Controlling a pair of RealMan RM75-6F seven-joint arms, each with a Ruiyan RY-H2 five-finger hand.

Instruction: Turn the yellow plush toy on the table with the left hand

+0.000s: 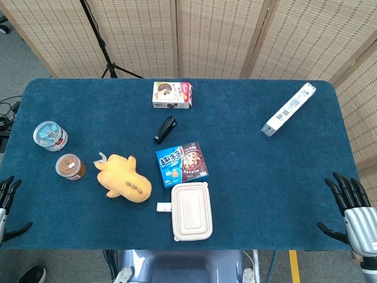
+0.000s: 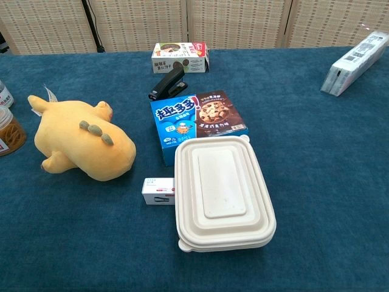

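Item: yellow plush toy [image 1: 124,178] lying on the near-left part of a blue cloth table [image 1: 265,177], both hands idling at the near corners.

Left hand [image 1: 7,200] is showing only partly, cut by the frame edge, fingers apart and holding nothing; right hand [image 1: 352,203] likewise spread and empty. Woven screens [image 1: 212,35] are backing the table. Toy's long axis is running far-left to near-right, its pale tail end pointing far-left.
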